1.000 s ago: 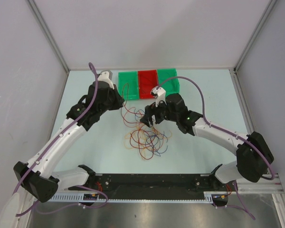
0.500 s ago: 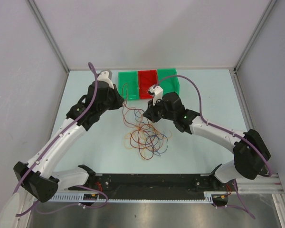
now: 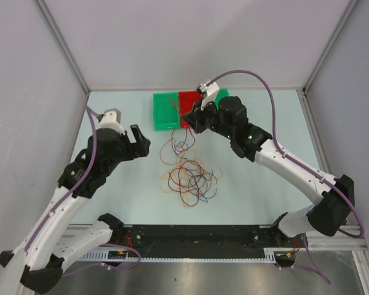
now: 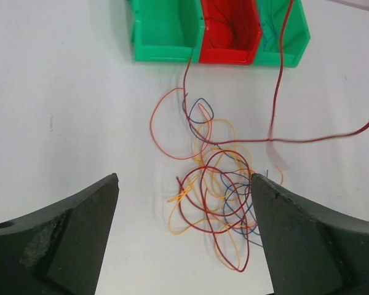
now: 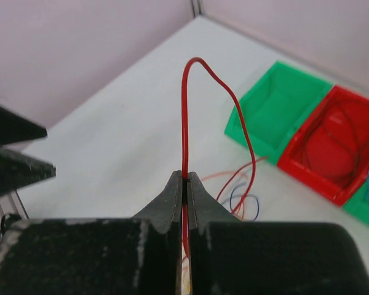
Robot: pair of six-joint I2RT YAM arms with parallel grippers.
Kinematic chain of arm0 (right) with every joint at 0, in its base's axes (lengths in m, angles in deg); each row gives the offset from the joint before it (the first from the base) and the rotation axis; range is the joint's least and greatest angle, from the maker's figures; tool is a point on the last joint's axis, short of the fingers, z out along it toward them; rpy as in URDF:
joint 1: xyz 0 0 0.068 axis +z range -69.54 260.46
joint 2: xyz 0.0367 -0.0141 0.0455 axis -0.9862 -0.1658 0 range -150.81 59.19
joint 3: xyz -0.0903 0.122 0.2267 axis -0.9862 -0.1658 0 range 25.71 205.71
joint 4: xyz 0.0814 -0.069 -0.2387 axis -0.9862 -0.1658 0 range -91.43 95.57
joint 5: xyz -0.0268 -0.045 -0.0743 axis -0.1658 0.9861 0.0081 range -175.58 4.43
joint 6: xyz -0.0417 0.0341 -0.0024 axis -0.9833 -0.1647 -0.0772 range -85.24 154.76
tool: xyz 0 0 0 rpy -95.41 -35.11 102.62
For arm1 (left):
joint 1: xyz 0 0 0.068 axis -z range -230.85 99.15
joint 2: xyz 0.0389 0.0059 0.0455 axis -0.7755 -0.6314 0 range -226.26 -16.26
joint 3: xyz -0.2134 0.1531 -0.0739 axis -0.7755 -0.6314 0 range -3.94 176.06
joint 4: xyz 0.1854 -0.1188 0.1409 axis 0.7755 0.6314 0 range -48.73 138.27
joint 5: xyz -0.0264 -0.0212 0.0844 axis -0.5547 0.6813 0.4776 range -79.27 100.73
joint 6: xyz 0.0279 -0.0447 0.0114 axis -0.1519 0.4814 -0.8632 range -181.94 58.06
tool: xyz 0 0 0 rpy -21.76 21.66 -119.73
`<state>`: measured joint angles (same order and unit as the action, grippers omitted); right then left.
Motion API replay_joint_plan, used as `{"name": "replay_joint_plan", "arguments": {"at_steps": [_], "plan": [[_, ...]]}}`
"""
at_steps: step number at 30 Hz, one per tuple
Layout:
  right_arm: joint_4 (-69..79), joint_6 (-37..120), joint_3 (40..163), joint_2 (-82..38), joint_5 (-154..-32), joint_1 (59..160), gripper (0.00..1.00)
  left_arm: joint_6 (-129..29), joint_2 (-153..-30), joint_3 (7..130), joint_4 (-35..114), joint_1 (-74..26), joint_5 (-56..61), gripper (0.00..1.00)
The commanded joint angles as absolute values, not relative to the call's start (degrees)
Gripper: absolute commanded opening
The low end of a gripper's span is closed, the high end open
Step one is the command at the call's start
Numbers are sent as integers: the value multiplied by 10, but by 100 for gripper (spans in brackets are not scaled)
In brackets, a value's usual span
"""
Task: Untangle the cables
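Right gripper [image 5: 186, 179] pinching a red cable [image 5: 184, 110] between closed fingertips, left gripper [image 4: 184, 181] gaping wide open, facing the tangled cables [image 4: 216, 203], red bin [image 4: 229, 46] sitting between two green bins [image 4: 163, 31]

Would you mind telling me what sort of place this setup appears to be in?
Most likely a robotics lab test cell: plain grey partition walls enclose a pale table, two robot arms are bolted at its near edge, and a tangle of wires lies before small sorting bins.

Robot lab cell, plain grey walls [image 3: 18, 92] with metal frame bars [image 3: 61, 46], pale tabletop [image 3: 252, 196], green and red bins [image 3: 165, 110] at 12 o'clock, black mounting rail [image 3: 197, 236] at 6 o'clock.
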<state>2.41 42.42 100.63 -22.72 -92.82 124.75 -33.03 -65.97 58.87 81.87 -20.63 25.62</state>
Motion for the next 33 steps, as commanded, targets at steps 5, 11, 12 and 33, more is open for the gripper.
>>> {"name": "replay_joint_plan", "arguments": {"at_steps": [5,11,12,33], "plan": [[5,384,1144,-243,-863,1247,0,-354,-546,528,899,-210,307,94],[-8,370,1256,-299,-834,1241,0,-352,-482,458,872,-210,324,93],[-11,369,1272,-307,-833,1240,0,-355,-476,452,863,-210,323,93],[-43,362,1612,-542,-865,1199,0,-357,-445,435,854,-216,354,92]]}}
